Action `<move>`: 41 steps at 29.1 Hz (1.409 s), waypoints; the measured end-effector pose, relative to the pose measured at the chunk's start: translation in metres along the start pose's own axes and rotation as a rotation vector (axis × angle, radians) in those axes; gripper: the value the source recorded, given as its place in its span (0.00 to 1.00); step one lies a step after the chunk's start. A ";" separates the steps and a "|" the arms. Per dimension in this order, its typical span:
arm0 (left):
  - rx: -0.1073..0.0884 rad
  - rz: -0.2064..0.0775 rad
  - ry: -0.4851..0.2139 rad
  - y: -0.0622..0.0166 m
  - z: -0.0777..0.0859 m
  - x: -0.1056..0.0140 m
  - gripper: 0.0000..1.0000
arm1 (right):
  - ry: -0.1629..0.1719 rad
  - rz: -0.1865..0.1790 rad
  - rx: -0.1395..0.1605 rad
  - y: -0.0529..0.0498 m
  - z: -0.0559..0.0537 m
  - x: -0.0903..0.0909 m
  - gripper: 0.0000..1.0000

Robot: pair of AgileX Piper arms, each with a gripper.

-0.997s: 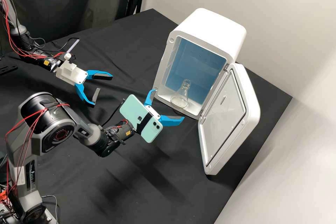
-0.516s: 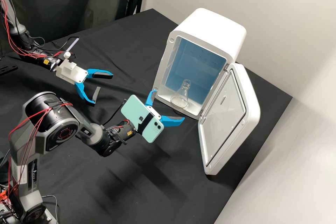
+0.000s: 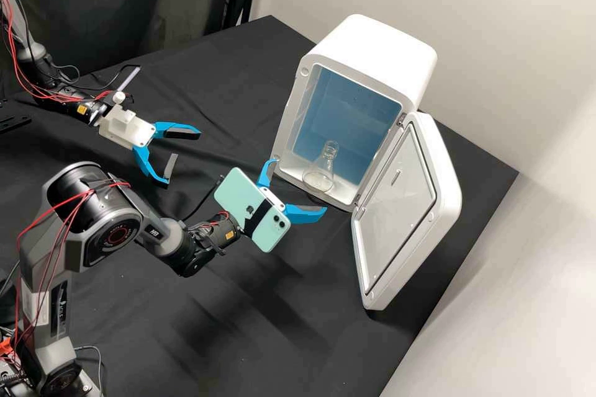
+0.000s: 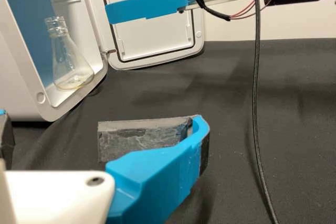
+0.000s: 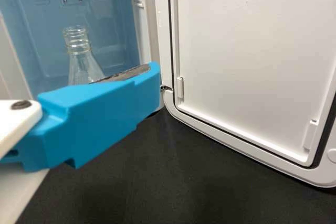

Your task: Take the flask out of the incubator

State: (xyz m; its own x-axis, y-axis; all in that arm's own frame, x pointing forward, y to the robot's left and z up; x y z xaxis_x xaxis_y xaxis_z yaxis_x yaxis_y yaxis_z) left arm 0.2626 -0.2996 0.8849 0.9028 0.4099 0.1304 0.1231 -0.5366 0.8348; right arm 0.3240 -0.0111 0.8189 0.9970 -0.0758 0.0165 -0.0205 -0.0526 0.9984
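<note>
The counter [image 3: 217, 322] carries the white incubator [image 3: 372, 49] with its door [image 3: 410, 211] swung wide, so access is already made. The right gripper [image 3: 297, 188] waits at the incubator's lower front edge, fingers spread and empty, and the left gripper [image 3: 181, 158], equally spread, hangs well apart from the incubator. The glass flask [image 3: 321, 167] stands upright on the incubator's floor, ungrasped, so gripping and lifting out remain.

Bright, diffuse light from above falls on the matt black bench [image 3: 261, 335], where soft, streaked shadows lie. The white incubator [image 3: 372, 49] throws a grey shadow on the pale wall [image 3: 528, 43] to its right and a darker one beneath its open door [image 3: 403, 205]. Small highlights glint on the flask [image 4: 65, 59], and the door's inner panel shows a mild sheen
</note>
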 end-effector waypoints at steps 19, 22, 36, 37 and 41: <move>0.000 0.000 0.000 0.0000 0.000 0.000 1.00 | -0.003 -0.074 0.026 -0.029 0.011 0.051 1.00; 0.000 0.000 0.000 0.0000 0.000 0.000 1.00 | -0.006 -0.072 0.025 -0.029 0.013 0.057 1.00; 0.000 0.001 -0.001 0.0003 0.000 0.000 1.00 | -0.036 -0.049 0.026 -0.024 0.030 0.087 1.00; 0.000 0.001 -0.001 0.0003 0.000 0.000 1.00 | -0.032 -0.045 0.026 -0.024 0.029 0.089 1.00; 0.002 0.007 -0.002 0.0022 0.001 -0.001 1.00 | -0.026 -0.045 0.025 -0.026 0.030 0.099 1.00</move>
State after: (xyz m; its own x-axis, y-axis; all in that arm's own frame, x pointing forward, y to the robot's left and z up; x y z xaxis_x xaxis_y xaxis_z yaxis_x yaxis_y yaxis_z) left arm 0.2627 -0.3016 0.8863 0.9045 0.4043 0.1355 0.1171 -0.5409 0.8329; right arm 0.4210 -0.0468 0.7928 0.9947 -0.0986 -0.0305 0.0225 -0.0813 0.9964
